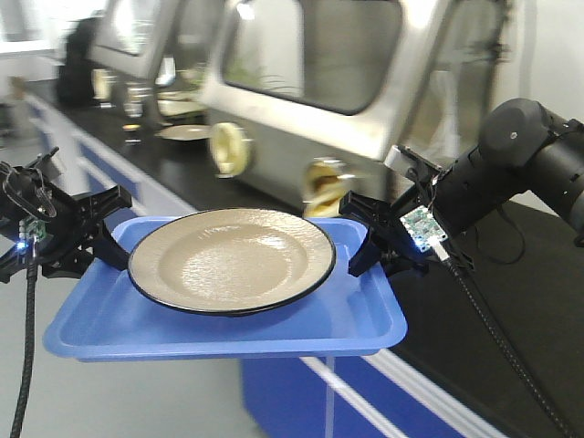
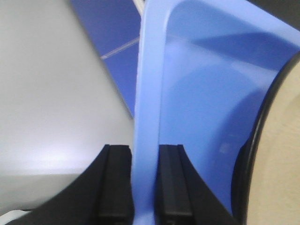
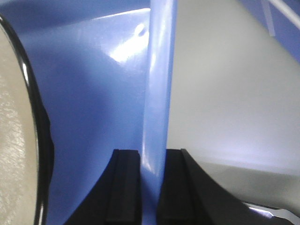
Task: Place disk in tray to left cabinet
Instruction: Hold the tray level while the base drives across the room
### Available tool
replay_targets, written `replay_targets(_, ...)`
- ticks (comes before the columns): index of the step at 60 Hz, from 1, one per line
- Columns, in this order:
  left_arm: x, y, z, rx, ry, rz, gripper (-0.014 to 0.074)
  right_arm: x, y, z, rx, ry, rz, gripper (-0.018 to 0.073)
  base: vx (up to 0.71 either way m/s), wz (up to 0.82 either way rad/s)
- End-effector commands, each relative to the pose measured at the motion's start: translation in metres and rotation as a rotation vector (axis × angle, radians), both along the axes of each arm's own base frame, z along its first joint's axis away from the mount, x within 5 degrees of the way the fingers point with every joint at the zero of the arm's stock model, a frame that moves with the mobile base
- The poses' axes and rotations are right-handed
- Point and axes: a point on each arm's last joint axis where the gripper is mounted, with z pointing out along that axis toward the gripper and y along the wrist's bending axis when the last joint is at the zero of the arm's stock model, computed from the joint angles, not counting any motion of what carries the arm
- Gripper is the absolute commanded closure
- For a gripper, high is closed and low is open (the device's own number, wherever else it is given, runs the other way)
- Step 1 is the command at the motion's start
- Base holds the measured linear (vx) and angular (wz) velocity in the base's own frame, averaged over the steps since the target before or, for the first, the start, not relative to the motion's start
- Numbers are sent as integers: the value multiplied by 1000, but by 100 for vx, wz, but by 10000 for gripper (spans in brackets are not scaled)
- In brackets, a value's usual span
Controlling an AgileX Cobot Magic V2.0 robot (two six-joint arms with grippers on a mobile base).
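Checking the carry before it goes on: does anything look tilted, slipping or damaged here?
Nothing stands out. The tray sits about level in the air, with the left gripper and the right gripper each shut on the rim of a short side. The disk lies flat inside the tray, whole, with nothing spilled.

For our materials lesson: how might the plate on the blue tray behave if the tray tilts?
The disk looks glossy and lies loose on the smooth tray, so it would probably slide. It seems rigid, perhaps breakable if dropped. Wide and shallow, it seems unlikely to tip.
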Motion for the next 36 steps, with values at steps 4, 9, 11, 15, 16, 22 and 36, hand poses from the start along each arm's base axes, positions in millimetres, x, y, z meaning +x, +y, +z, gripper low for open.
replay_targets(4, -23, -24, 45, -184, -88, -54, 597, -22, 18, 48, 185, -118, 46, 565, 0, 84)
replay_targets(9, -23, -24, 45, -184, -88, -54, 597, -22, 18, 48, 185, -118, 46, 565, 1, 85)
replay_targets(11, -23, -24, 45, -184, -88, -54, 597, -22, 18, 48, 185, -118, 46, 565, 3, 84)
replay_targets(15, -23, -24, 45, -184, -88, -54, 597, -22, 18, 48, 185, -118, 46, 565, 4, 82)
replay_targets(16, -23, -24, 45, -184, -88, -54, 597, -22, 18, 48, 185, -118, 46, 565, 5, 81)
replay_targets(22, -23, -24, 45, -185, -88, -54, 597, -22, 18, 48, 185, -118, 46, 565, 6, 75)
replay_targets(36, -23, -24, 45, -185, -88, -54, 597, -22, 18, 48, 185, -118, 46, 565, 11, 58)
